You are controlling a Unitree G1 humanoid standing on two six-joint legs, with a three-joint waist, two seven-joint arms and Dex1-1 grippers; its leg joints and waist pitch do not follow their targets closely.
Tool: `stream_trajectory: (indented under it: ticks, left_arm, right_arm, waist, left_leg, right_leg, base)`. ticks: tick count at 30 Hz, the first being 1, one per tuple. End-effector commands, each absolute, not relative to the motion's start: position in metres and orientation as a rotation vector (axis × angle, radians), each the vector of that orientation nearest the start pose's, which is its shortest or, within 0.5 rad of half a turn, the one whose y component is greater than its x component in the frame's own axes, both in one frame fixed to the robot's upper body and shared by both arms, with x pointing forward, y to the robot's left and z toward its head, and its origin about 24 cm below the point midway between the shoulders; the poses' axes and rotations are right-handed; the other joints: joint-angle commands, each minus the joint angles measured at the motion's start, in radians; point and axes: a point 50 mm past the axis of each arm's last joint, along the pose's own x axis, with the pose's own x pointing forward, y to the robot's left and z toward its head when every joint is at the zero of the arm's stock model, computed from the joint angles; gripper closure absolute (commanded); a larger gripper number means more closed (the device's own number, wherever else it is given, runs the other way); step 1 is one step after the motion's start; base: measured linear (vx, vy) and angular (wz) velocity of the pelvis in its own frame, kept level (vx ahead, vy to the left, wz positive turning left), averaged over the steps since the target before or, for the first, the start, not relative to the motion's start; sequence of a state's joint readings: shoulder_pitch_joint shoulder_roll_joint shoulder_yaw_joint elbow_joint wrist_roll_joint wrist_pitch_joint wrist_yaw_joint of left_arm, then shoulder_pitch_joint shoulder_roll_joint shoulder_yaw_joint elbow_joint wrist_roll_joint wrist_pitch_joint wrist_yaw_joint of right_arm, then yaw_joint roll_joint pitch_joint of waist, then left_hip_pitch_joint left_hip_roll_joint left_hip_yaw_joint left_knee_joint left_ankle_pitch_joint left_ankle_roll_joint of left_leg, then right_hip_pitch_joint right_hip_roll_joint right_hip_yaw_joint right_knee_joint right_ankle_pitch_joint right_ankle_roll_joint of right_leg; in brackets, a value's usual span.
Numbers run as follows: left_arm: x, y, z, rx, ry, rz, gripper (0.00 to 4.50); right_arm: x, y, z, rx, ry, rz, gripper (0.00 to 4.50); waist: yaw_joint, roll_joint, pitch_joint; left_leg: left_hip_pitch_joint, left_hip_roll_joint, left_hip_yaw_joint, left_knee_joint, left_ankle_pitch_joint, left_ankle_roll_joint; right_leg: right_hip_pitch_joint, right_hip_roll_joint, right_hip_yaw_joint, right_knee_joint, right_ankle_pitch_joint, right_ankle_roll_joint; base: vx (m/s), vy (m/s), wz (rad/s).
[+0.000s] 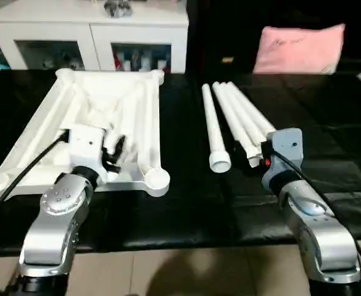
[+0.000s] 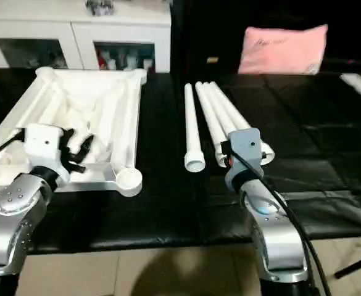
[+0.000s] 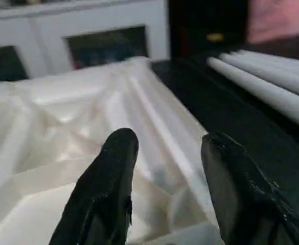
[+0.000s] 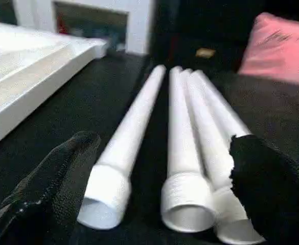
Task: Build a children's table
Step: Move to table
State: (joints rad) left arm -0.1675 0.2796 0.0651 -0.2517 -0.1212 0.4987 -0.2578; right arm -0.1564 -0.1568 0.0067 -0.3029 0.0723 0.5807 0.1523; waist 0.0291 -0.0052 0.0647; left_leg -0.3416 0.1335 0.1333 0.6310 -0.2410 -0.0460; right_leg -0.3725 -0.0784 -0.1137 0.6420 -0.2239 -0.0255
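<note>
Open right pincer point(image 4: 159, 173) over legs point(image 4: 190, 132)

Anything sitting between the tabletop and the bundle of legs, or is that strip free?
Only bare black mat lies between the tabletop and the legs; nothing sits on that strip. The left eye view shows it best.

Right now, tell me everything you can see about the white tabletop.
The tabletop is a white plastic rectangle lying upside down on the black mat, ribbed underside up. Raised ribs run along its sides and cross diagonally in the middle. Round sockets sit at its corners, all empty; no leg is fitted. It lies to the left of the legs, apart from them. The left gripper hovers open above its near end.
</note>
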Motion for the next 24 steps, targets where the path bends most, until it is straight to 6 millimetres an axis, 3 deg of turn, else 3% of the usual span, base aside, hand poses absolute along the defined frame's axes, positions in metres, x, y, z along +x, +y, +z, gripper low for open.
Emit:
stream_trajectory:
  ticks: [1,2,3,4,6,9,11,15,18,24]
  left_arm:
    - [0.28,0.186,0.108,0.145,0.113,-0.313,2.19]
    - [0.281,0.187,0.109,0.149,0.118,-0.33,2.19]
    - [0.282,0.188,0.109,0.175,0.132,-0.372,2.19]
    - [0.284,0.19,0.11,0.203,0.142,-0.411,2.19]
    - [0.288,0.193,0.112,0.268,0.153,-0.488,2.19]
    - [0.286,0.196,0.117,0.282,0.194,-0.666,2.19]
    - [0.282,0.2,0.124,0.281,0.24,-0.831,2.19]
    - [0.284,0.209,0.128,0.408,0.295,-0.932,2.19]
    - [0.285,0.212,0.125,0.468,0.335,-1.001,2.19]
    - [0.29,0.22,0.112,0.572,0.483,-1.132,2.19]
  right_arm:
    - [0.274,-0.15,0.105,-0.085,0.107,0.258,0.0]
    - [0.274,-0.15,0.106,-0.091,0.103,0.268,0.0]
    - [0.273,-0.148,0.108,-0.094,0.099,0.307,0.0]
    - [0.273,-0.147,0.11,-0.093,0.101,0.348,0.0]
    - [0.272,-0.145,0.112,-0.111,0.105,0.428,0.0]
    - [0.268,-0.144,0.115,-0.15,0.117,0.538,0.0]
    - [0.265,-0.145,0.122,-0.166,0.111,0.626,0.0]
    - [0.263,-0.145,0.132,-0.166,0.095,0.734,0.0]
    - [0.261,-0.142,0.133,-0.18,0.116,0.804,0.0]
    - [0.248,-0.133,0.131,-0.261,0.156,0.982,0.0]
  waist:
    - [0.007,0.009,-0.071]
    - [0.007,0.01,-0.078]
    - [0.01,0.01,-0.077]
    - [0.012,0.01,-0.072]
    - [0.014,0.014,-0.068]
    - [0.016,0.021,-0.06]
    - [0.015,0.019,-0.056]
    - [0.018,0.018,-0.052]
    - [0.021,0.019,-0.053]
    - [0.029,0.017,-0.061]
  left_leg:
    - [-0.02,0.08,-0.039,-0.078,0.063,0.028]
    - [-0.024,0.075,-0.035,-0.069,0.133,0.052]
    - [-0.027,0.072,-0.031,-0.066,0.166,0.079]
    - [-0.028,0.072,-0.027,-0.068,0.136,0.1]
    - [-0.024,0.081,-0.027,-0.072,0.067,0.105]
    - [-0.019,0.092,-0.028,-0.083,-0.033,0.074]
    - [-0.018,0.093,-0.026,-0.088,-0.076,0.049]
    - [-0.012,0.091,-0.023,-0.091,-0.127,0.036]
    - [-0.011,0.092,-0.023,-0.091,-0.11,0.038]
    - [-0.013,0.094,-0.02,-0.087,-0.047,0.044]
  right_leg:
    - [0.049,-0.092,0.09,-0.073,-0.01,-0.136]
    - [0.05,-0.084,0.089,-0.057,0.145,-0.174]
    - [0.052,-0.082,0.086,-0.054,0.221,-0.2]
    - [0.051,-0.082,0.085,-0.058,0.204,-0.214]
    - [0.05,-0.084,0.083,-0.066,0.108,-0.218]
    - [0.05,-0.089,0.084,-0.077,-0.04,-0.21]
    - [0.048,-0.089,0.087,-0.079,-0.087,-0.209]
    - [0.047,-0.091,0.091,-0.093,-0.193,-0.189]
    - [0.046,-0.091,0.091,-0.094,-0.193,-0.183]
    - [0.048,-0.094,0.091,-0.082,-0.094,-0.199]
  base:
    - [0.0,0.0,0.0]
    - [0.0,0.0,0.0]
    - [0.0,0.0,0.0]
    - [0.0,0.0,0.0]
    - [0.0,0.0,0.0]
    - [0.0,0.0,0.0]
    - [0.0,0.0,0.0]
    - [0.0,0.0,0.0]
    - [0.0,0.0,0.0]
    - [0.0,0.0,0.0]
